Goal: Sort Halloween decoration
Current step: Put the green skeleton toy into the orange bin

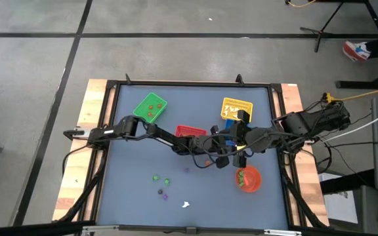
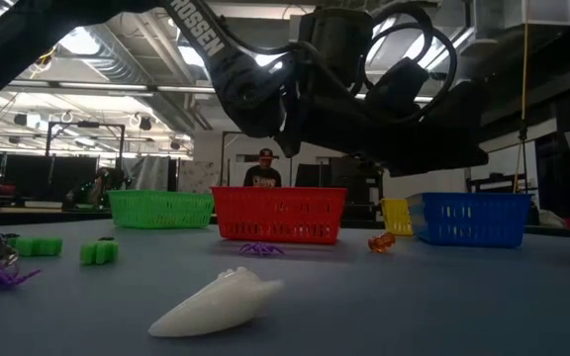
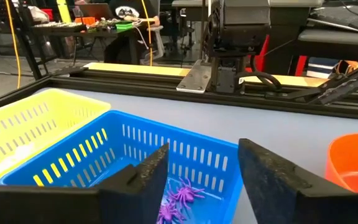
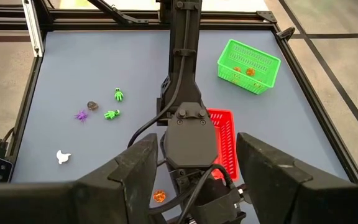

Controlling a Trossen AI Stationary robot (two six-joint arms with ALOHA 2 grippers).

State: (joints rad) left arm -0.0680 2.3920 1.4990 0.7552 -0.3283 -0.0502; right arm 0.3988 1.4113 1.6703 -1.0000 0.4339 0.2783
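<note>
The Halloween decoration is small trinkets. Two purple spiders [image 3: 180, 198] lie on the floor of the blue basket [image 3: 129, 152]. My left gripper [image 3: 202, 167] hangs open just above that basket, at its near rim, with nothing between its fingers. On the table's near left lie green figures [image 4: 111, 114], a purple spider [image 4: 81, 116] and a white piece [image 2: 216, 302]. An orange piece [image 2: 382, 241] and another purple spider [image 2: 260, 249] lie near the red basket [image 2: 278, 215]. My right gripper [image 4: 197, 155] waits open, high above the left arm.
The green basket [image 1: 151, 108] stands at the far left with small pieces in it. The yellow basket [image 1: 235, 109] is at the far right, beside the blue one. A round orange bowl [image 1: 248, 179] sits near right. Both arms cross over the table's middle. A person sits beyond the table.
</note>
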